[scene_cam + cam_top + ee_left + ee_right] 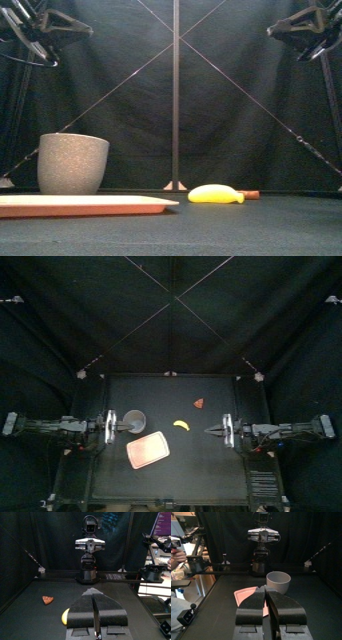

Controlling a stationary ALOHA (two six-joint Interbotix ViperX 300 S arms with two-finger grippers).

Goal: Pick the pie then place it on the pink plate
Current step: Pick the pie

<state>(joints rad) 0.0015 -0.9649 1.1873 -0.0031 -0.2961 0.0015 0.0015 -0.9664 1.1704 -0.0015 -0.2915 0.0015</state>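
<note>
Black table (201, 461) inside dark curtains: small orange-red pie wedge (199, 402) lies at 1 o'clock from the flat pink plastic tray (147, 448), well apart, untouched. Both clenched, empty: left gripper (110, 428) at 9 o'clock, right gripper (230, 430) at 3 o'clock. Nothing done yet; pick and place both remain.

I see a small matte black table (201, 471) boxed in by dull black cloth curtains (80, 296) behind and at both sides, all dimly lit.
</note>
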